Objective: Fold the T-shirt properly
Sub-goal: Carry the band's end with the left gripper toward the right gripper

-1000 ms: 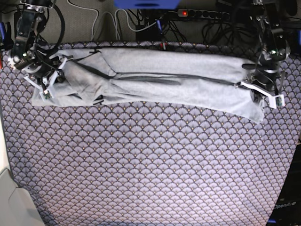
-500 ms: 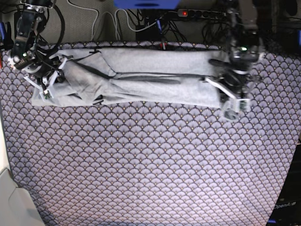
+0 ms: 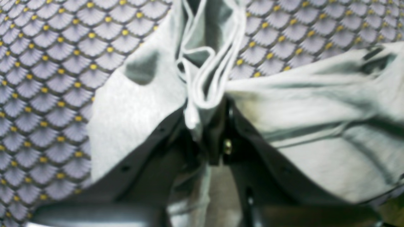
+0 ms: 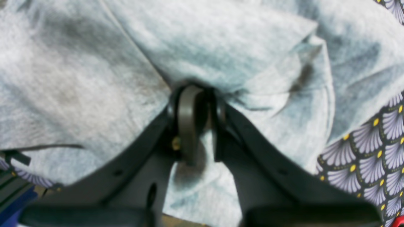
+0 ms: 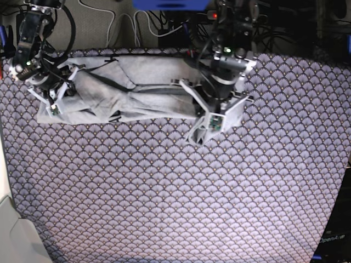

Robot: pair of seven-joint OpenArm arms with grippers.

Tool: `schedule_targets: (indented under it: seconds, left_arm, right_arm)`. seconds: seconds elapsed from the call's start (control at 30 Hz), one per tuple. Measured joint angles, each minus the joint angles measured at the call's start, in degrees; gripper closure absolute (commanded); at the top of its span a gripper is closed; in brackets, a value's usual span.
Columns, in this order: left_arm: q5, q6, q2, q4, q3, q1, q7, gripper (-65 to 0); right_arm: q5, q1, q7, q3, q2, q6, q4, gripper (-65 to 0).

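1. While the large light-grey cotton T-shirt [image 5: 137,90] lies as a long narrow band along the far edge of the purple-grey scallop-patterned tablecloth [image 5: 164,192], each end sits between a gripper's fingers, so both ends can be steered at once.
2. Left gripper [image 3: 205,126]: jaws nearly closed, pinching a bunch of several stacked hems [image 3: 205,82]; the layers stick out past the fingertips, and loose cloth drapes off both sides.
3. This gripper stands over the band's right part in the base view, probably to carry its end across toward the other end.
4. Right gripper [image 4: 197,104]: jaws likewise nearly shut on a fold of fabric, which spreads beyond and beside the fingers, apparently anchoring that end.
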Motion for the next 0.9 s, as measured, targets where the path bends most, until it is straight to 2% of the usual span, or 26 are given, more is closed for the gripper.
schedule_targets:
  seconds: [0.17,0.57,0.9]
  left_arm:
    - [-0.02,-0.2,0.74,-0.11,5.09,-0.11,0.09,-0.4]
    - [-0.44,-0.17,1.11,-6.25,5.68,-2.69,0.37,-0.4]
    - [-0.44,-0.17,1.11,-6.64,10.16,-3.48,-0.02,-0.4]
  right_arm:
    - [-0.02,0.0,-0.02,0.0,0.0,0.0,0.0,-6.9]
    - [0.24,-0.04,0.09,-0.11,0.57,0.02,-0.11,-6.9]
    - [0.57,-0.15,0.02,-0.15,0.76,0.02,-0.11,-6.9]
